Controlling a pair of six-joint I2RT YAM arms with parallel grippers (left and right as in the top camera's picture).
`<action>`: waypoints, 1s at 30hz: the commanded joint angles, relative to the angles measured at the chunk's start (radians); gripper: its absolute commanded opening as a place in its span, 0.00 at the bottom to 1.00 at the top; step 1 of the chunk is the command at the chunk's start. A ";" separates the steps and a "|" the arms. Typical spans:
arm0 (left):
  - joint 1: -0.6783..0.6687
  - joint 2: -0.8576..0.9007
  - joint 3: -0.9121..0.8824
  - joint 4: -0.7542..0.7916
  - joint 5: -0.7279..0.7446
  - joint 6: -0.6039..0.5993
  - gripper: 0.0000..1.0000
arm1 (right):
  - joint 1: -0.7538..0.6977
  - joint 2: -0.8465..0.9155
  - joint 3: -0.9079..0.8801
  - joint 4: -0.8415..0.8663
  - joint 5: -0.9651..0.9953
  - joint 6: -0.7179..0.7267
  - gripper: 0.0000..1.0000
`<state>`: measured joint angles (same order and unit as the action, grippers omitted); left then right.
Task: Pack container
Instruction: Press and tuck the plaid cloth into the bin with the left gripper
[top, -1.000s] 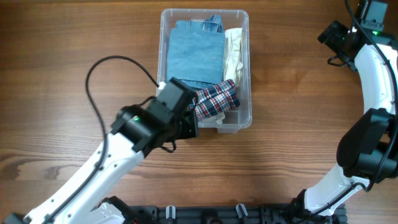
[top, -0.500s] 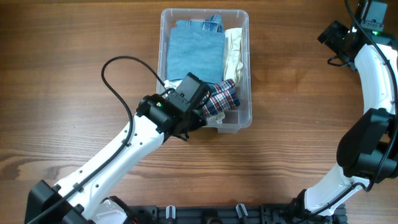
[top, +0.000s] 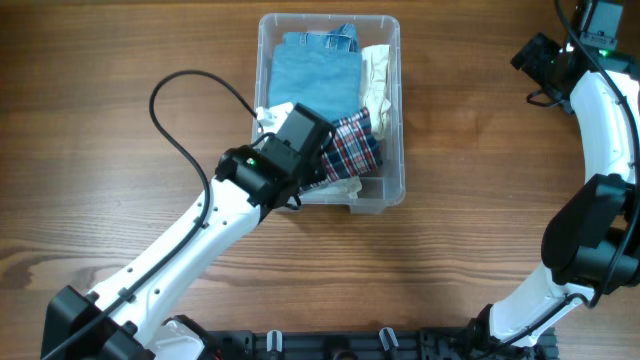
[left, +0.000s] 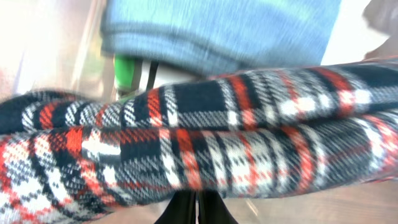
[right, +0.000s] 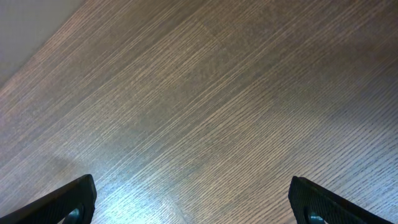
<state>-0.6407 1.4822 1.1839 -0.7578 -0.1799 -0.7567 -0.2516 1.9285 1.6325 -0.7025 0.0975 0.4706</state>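
Over the last second we see the left arm (top: 200, 240) swing forward. Its wrist, which sat outside the near-left corner of the container (top: 330, 17), now hangs over the container's near half. The plaid cloth (top: 355, 150) has gone with it. It lay close to the near wall and now sits a little deeper, its far edge up against the blue cloth (top: 310, 85), with a pale part of it near the front wall.

In the left wrist view the left jaws are closed tight, their dark tips meeting right at the lower edge of the plaid. We cannot tell whether a fold is pinched between them or whether they only press against the cloth.

The right arm (top: 600, 120) has not moved. The right jaws stand fully apart and empty, over bare wood at the far right of the counter (top: 120, 60), well apart from the container.

The container has kept its place at the far middle of the counter. It holds the blue cloth on the left, a cream cloth (top: 378, 85) along the right wall and the plaid at the near end.

We judge that the plaid is being carried or tucked into its slot, so packing is well along. What seems left is to settle the plaid flat below the rim, let it go if it is held, and draw the arm out. The risk we see is the cloth dragging back out with the jaws, or its pale edge catching on the near wall.
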 joint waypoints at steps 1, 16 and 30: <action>0.029 0.036 0.010 0.100 -0.049 0.135 0.04 | 0.003 0.015 -0.005 0.002 -0.002 0.003 1.00; 0.037 0.241 0.010 0.529 0.117 0.418 0.04 | 0.003 0.015 -0.005 0.002 -0.002 0.002 1.00; 0.037 0.188 0.010 0.393 0.328 0.698 0.14 | 0.003 0.014 -0.005 0.002 -0.002 0.002 1.00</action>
<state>-0.6010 1.7020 1.1862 -0.3561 0.0864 -0.1261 -0.2516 1.9285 1.6325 -0.7025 0.0975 0.4706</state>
